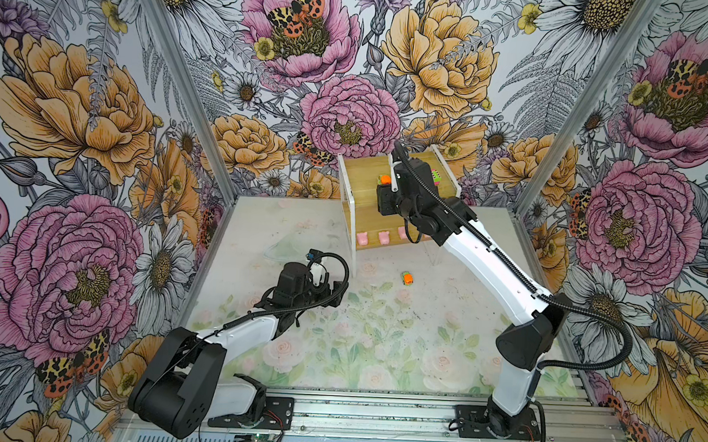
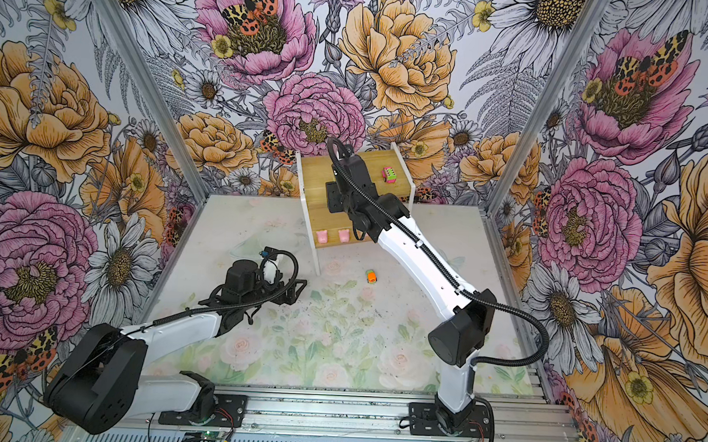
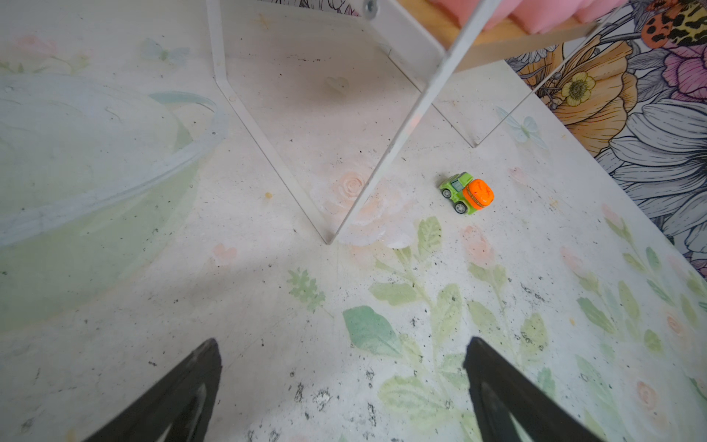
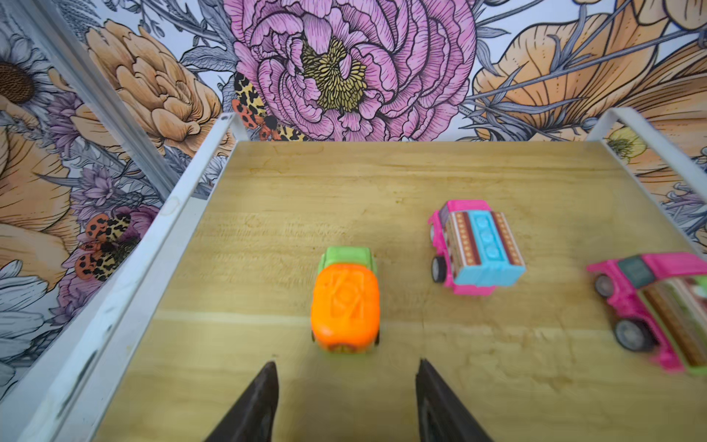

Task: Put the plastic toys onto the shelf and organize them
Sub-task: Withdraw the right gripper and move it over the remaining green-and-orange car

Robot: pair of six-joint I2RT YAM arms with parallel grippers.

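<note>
The small orange-and-green plastic toy car (image 4: 346, 302) stands on its wheels on the top bamboo board of the white-framed two-tier shelf (image 4: 382, 183), near a pink toy car with a blue block (image 4: 478, 248) but not touching it. The right gripper (image 4: 346, 363) sits just behind it, jaws partly apart and empty. It should retreat straight up and back, since a brush could roll the car. The left gripper (image 3: 342, 340), wide open and empty, hovers over the table facing a second orange-and-green car (image 3: 468, 193) on the table.

The left arm (image 1: 247, 328) and right arm (image 1: 491, 258) have white shells, black joint housings and black ribbed cable conduits
</note>
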